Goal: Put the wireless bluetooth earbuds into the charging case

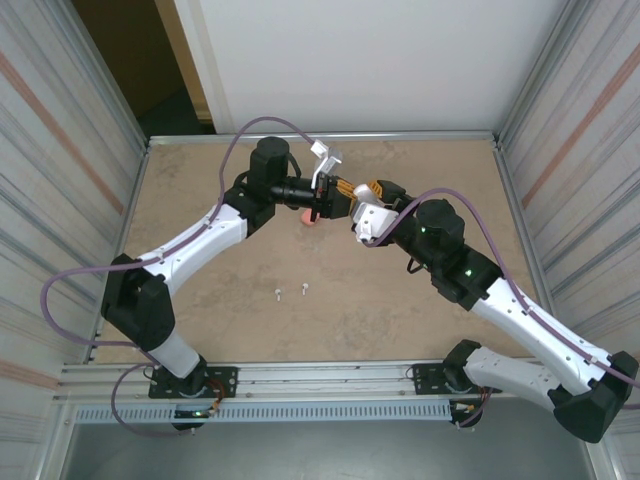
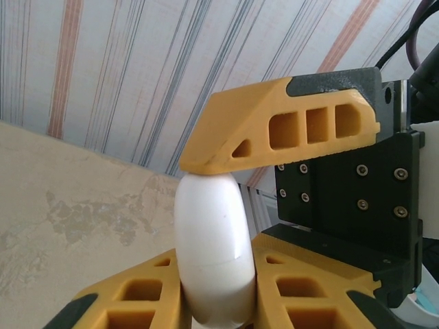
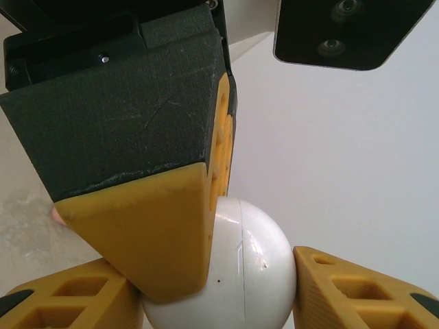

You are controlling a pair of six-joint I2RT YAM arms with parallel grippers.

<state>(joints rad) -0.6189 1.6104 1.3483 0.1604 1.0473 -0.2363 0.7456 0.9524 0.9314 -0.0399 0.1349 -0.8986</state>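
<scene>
Left gripper (image 2: 216, 277): closed tight on the white charging case (image 2: 211, 226), which stands between its two yellow fingers and is pressed on its wide sides.
Right gripper (image 3: 219, 295): about half open, with its yellow fingers (image 3: 357, 291) on the two narrow sides of the same charging case. The finger at the right of the right wrist view touches the shell. The other is partly behind a finger of the left gripper.
Crossed grip: in the left wrist view, one finger of the right gripper lies on the top of the case.
Case position: between the two grippers, over the far middle of the table (image 1: 450, 170), with the lid shut.
Case surface: plain glossy white, with a thin seam around the shell and a tiny dark dot beside it.
Earbuds: a white earbud (image 1: 277, 294) and another white earbud (image 1: 303, 289) lie on the table near its middle. They are just beside each other, well apart from the case.
Coral-pink object (image 1: 312, 219): on the table just under the grippers and partly hidden. I cannot tell what it is.
</scene>
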